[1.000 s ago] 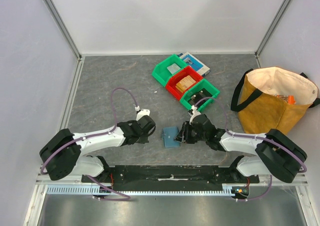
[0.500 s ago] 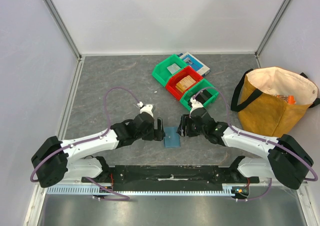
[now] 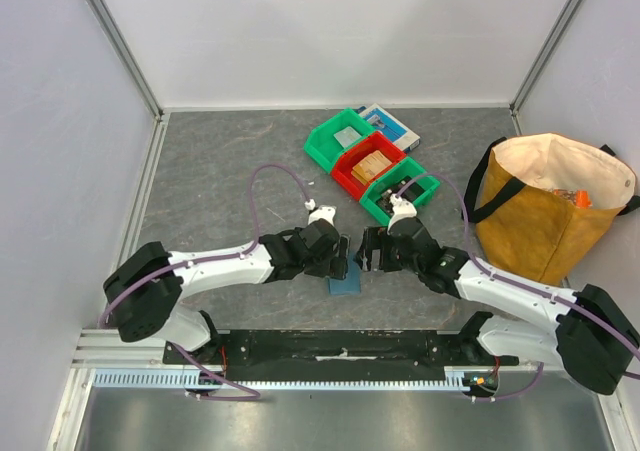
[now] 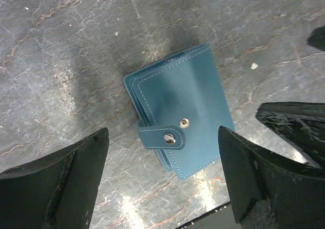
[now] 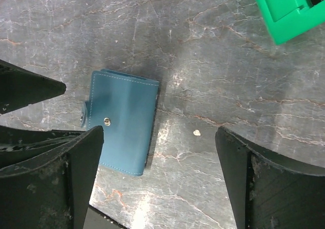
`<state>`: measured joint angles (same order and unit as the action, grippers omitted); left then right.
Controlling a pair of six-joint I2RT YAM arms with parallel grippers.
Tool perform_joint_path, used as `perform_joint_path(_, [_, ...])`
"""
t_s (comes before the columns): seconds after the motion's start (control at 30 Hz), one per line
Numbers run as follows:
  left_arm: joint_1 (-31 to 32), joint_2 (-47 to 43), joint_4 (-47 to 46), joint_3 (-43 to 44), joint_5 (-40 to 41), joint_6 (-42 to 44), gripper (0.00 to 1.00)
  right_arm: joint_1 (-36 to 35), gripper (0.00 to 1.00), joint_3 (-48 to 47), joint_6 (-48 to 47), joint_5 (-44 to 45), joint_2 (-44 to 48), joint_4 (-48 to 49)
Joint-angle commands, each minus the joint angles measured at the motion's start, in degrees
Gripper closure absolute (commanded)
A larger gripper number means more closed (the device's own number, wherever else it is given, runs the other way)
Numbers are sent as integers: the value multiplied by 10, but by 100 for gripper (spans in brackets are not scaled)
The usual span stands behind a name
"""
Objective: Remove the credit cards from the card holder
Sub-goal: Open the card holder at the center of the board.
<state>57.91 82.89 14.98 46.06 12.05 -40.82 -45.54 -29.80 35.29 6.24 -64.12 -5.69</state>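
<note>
The card holder is a small blue wallet lying flat on the grey table, folded closed with its snap strap unfastened. The credit cards are hidden inside it. My left gripper hovers over the holder's left side and is open; in the left wrist view the holder lies between and beyond its spread fingers. My right gripper is open just right of the holder, with nothing between its fingers. The right wrist view has the holder at lower left.
Behind the holder runs a diagonal row of bins: a green bin, a red bin and another green bin. A blue-and-white flat box lies behind them. A tan tote bag stands at the right.
The left arm has reached inward until the grippers flank the card holder. The left gripper went from shut to open, and the right gripper opened wider.
</note>
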Motion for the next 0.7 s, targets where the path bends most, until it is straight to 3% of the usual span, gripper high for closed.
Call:
perform_joint_path(0.0, [7, 23, 19, 28, 31, 23, 6, -2, 2, 7, -11, 29, 18, -5])
perform_joint_path(0.07, [7, 29, 19, 28, 34, 23, 9, -2, 2, 8, -14, 32, 20, -6])
perform_joint_path(0.17, [7, 32, 20, 25, 41, 22, 22, -2, 2, 8, -17, 32, 22, -8])
perform_joint_path(0.37, [7, 13, 15, 11, 55, 14, 69, -2, 2, 5, -35, 30, 29, -14])
perform_joint_path(0.47, [7, -2, 8, -3, 58, 3, 86, -3, 2, -1, -47, 27, 30, -14])
perform_joint_path(0.67, [5, -37, -42, -69, 48, -48, 97, -35, 2, -35, -76, 39, 3, -20])
